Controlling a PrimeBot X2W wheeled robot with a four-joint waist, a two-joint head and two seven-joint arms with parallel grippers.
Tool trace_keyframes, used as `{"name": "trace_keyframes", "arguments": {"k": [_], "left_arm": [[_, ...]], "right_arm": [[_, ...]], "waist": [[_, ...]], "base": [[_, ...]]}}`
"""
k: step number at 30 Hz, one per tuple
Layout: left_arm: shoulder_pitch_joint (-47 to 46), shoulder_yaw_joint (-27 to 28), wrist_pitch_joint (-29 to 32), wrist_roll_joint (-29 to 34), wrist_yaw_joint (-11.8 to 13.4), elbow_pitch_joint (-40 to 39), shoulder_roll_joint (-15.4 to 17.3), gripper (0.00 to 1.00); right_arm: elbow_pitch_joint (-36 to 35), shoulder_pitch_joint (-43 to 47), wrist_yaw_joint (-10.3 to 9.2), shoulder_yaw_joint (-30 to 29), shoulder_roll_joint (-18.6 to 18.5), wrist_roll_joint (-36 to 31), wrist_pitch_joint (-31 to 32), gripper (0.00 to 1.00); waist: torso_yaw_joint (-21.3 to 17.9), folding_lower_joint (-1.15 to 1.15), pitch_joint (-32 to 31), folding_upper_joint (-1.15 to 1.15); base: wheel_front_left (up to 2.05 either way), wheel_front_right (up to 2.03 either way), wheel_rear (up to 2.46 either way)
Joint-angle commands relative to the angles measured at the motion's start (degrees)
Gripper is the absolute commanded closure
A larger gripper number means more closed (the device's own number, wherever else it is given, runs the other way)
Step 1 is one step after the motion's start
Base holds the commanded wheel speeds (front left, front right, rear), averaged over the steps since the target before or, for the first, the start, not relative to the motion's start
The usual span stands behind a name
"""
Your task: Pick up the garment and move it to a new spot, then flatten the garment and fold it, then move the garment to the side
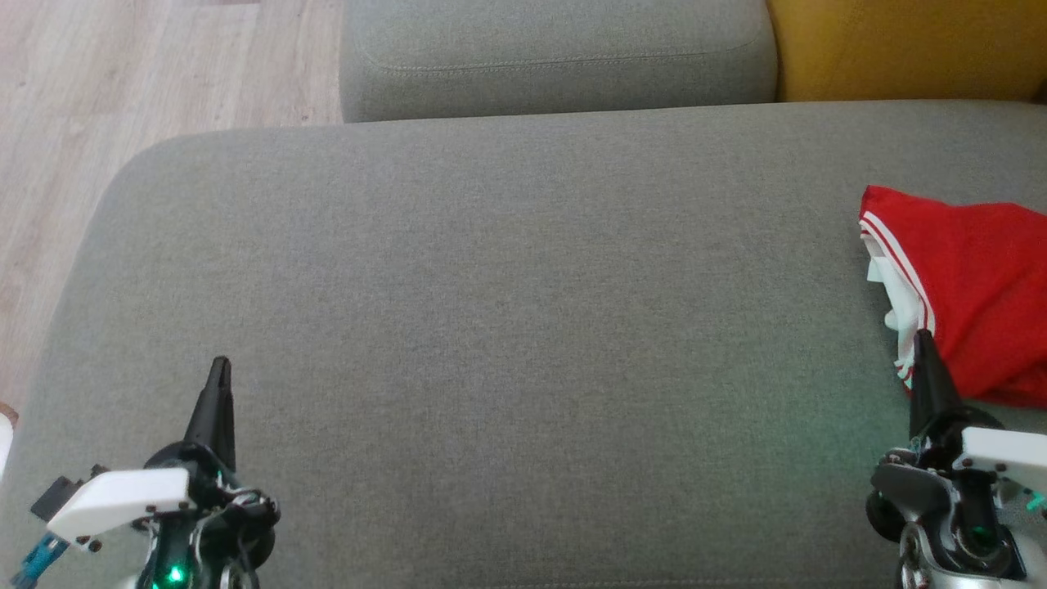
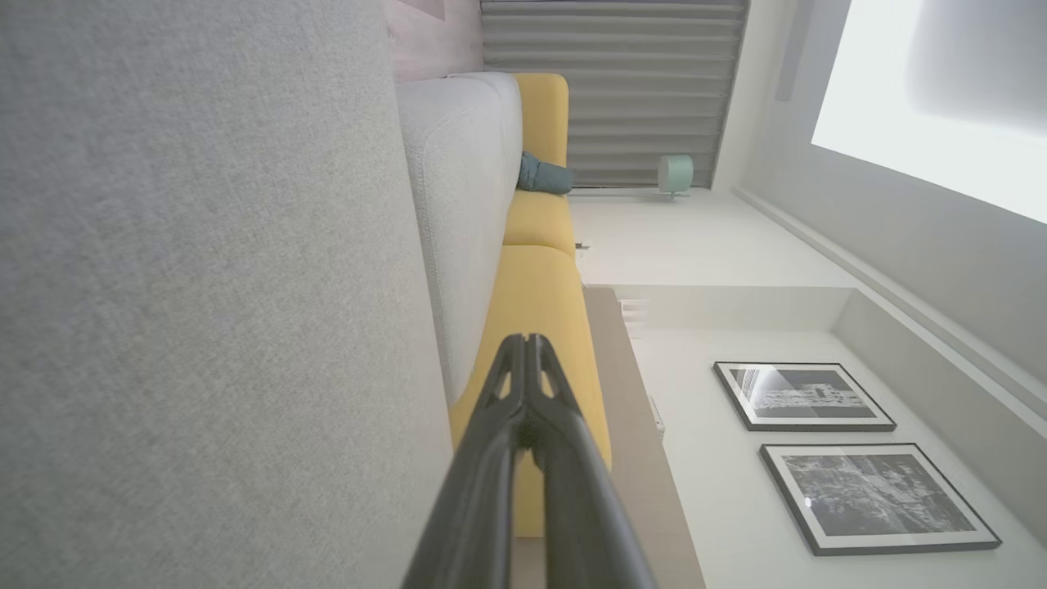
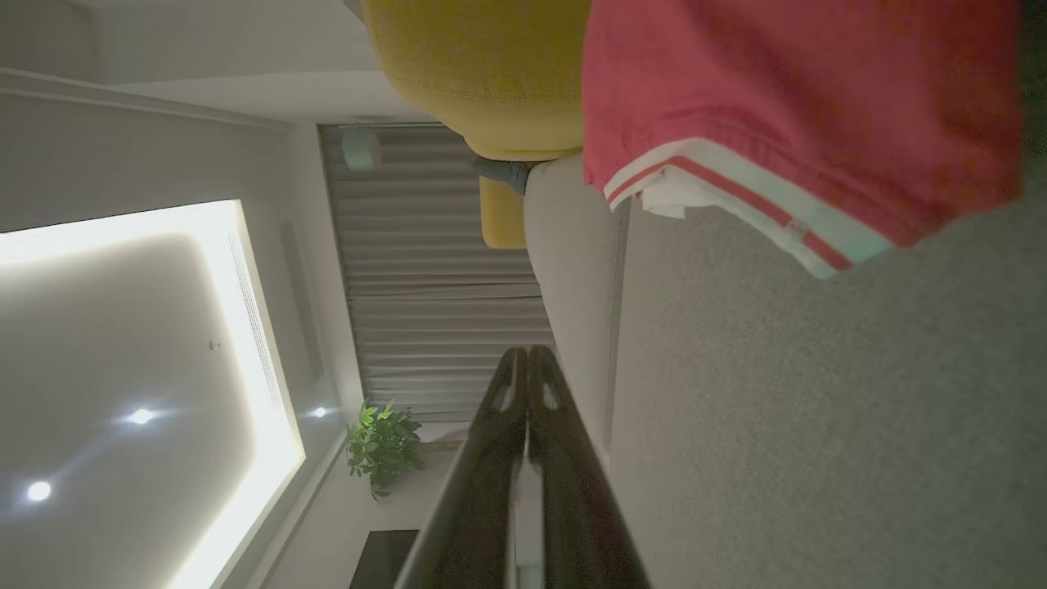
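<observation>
The red garment point(image 1: 973, 286) is lying folded at the grey sofa seat's point(image 1: 507, 327) right end. The left claw point(image 1: 219, 366) and right claw point(image 1: 923, 337) are hovering closed and empty over the seat's front corners.

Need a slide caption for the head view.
Red garment folded at far right of grey cushion; left gripper and right gripper shut, empty.

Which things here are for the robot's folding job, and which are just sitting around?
For the job: red garment, grey cushion under it, left gripper and right gripper, both shut and empty.

Just sitting around: yellow cushion, framed pictures, potted plant.
</observation>
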Motion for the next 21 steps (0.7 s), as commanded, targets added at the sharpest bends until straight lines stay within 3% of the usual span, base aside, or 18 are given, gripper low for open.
{"name": "trace_keyframes", "arguments": {"k": [1,21], "left_arm": [[-3.18,2.06,0.44,-0.44,-0.41,-2.24,1.04,1.0],[-3.18,2.06,0.44,-0.44,-0.41,-2.25,1.04,1.0]], "right_arm": [[-2.35,-1.29,0.22,1.15,-0.34,0.52,0.33,1.0],[-2.35,-1.29,0.22,1.15,-0.34,0.52,0.33,1.0]], "waist": [[0.0,0.0,0.0,0.0],[0.0,0.0,0.0,0.0]], "base": [[0.0,0.0,0.0],[0.0,0.0,0.0]]}}
